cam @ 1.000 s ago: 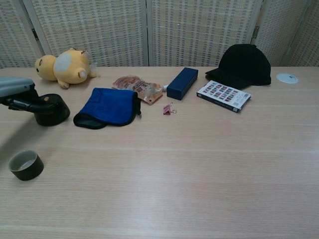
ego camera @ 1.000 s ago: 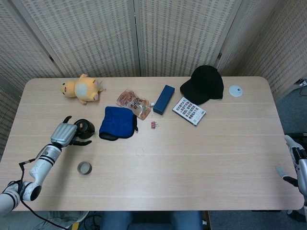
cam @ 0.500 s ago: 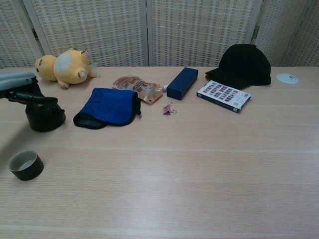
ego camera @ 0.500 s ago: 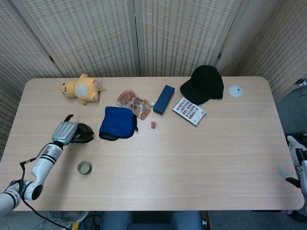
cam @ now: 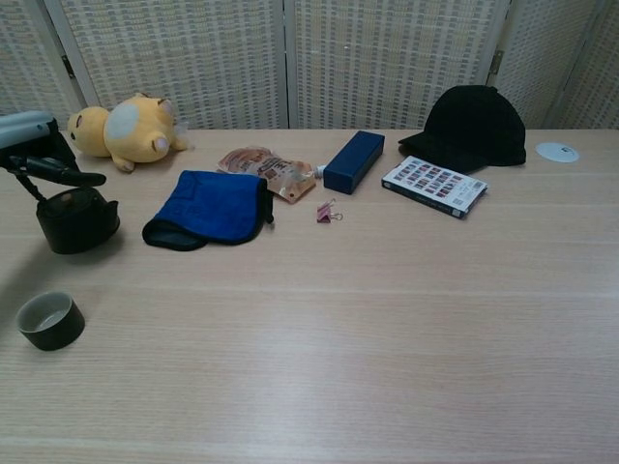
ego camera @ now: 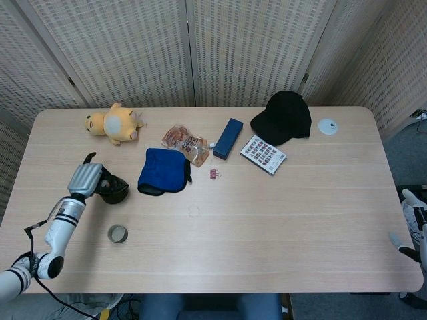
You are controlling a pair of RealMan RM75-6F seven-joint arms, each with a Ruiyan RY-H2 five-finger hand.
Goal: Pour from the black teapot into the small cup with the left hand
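Holding the black teapot [cam: 75, 220] from above, the left hand [ego camera: 85, 179] sits at the far left of the desk [ego camera: 267, 220], fingers curled down onto the pot's top and handle. In the chest view the pot looks upright or only slightly tilted, at or just above the desk surface; can't tell which. No liquid visible, and the spout isn't clear in either view.

Just in front of the pot, toward the robot, stands the small cup [cam: 49, 320], upright, apart from the pot and w/ nothing seen inside. Judgement: grasp is done, pour not yet begun. Left to do: carry the pot over the cup, tip it, then set it back.

Moving right, bystander items: a yellow plush toy [ego camera: 113, 123] near the far edge, a folded blue cloth [ego camera: 163, 171] just beside the pot, a snack packet [ego camera: 185, 142], a small pink clip [ego camera: 214, 173], a blue box [ego camera: 228, 138], a printed card [ego camera: 263, 154], a black cap [ego camera: 283, 118] and a white disc [ego camera: 327, 126].

At the far right edge, the right hand [ego camera: 413, 223] hangs off the desk, only partly in frame; can't tell whether its fingers are spread or curled.
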